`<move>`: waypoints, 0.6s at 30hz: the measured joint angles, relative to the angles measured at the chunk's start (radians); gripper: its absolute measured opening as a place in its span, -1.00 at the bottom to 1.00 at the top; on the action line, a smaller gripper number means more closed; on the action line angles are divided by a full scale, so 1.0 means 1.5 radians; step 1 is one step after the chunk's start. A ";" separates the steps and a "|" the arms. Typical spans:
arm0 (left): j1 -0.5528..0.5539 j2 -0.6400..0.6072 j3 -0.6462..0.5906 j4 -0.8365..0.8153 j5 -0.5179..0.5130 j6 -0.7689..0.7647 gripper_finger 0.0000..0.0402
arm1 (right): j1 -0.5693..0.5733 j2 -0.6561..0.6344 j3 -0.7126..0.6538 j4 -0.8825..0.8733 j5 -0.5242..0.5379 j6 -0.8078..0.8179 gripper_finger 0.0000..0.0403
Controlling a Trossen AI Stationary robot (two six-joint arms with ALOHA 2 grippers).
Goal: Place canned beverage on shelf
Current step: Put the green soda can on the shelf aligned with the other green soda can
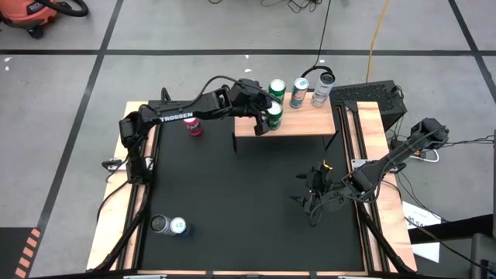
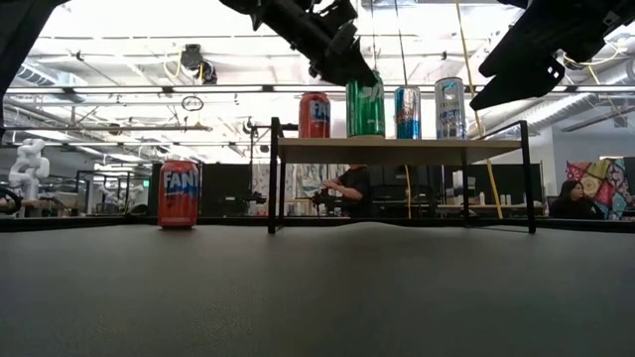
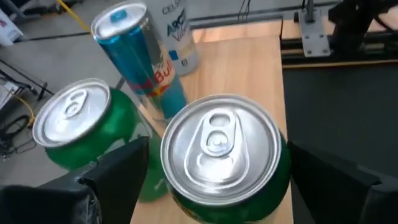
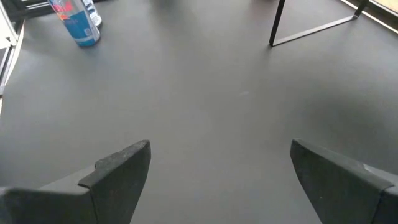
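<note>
Two green cans [image 3: 221,158], four shelved.

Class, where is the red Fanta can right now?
In the high view, the red Fanta can stands on the black mat, left of the shelf, under the left arm; the low view shows it upright.

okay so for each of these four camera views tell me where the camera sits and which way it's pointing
High: above the table, straight down on both arms, the light-wood shelf on black legs and black mat.
Low: table height, level across the mat to the shelf; arms enter from above.
Left wrist: over the shelf, own fingers either side of a green drink can.
Right wrist: above bare mat; own fingers spread.
Shared: high and low both show the red Fanta can on the mat.
</note>
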 joint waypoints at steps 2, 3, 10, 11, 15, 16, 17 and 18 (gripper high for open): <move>-0.002 0.000 0.000 -0.001 -0.019 0.000 0.84 | 0.000 0.000 0.000 0.000 0.000 0.000 0.86; -0.003 -0.002 0.000 0.000 -0.033 0.000 0.84 | 0.000 0.000 0.000 0.000 0.000 0.000 0.86; -0.003 -0.050 0.000 -0.006 -0.061 0.000 0.84 | 0.000 0.000 0.000 0.001 0.003 0.000 0.86; -0.005 -0.052 0.000 -0.013 -0.061 0.000 0.84 | 0.000 0.000 0.000 0.000 0.005 0.000 0.86; -0.013 -0.067 -0.001 -0.073 -0.073 -0.006 0.84 | 0.000 0.000 0.000 0.000 0.015 0.000 0.86; -0.016 -0.069 0.000 -0.082 -0.083 -0.010 0.84 | 0.000 0.000 0.000 0.000 0.015 0.002 0.86; -0.020 -0.071 0.001 -0.100 -0.094 -0.017 0.84 | 0.000 0.000 0.000 -0.001 0.015 0.002 0.86; -0.020 -0.073 0.001 -0.127 -0.100 -0.023 0.84 | 0.000 0.000 0.000 -0.002 0.015 0.003 0.86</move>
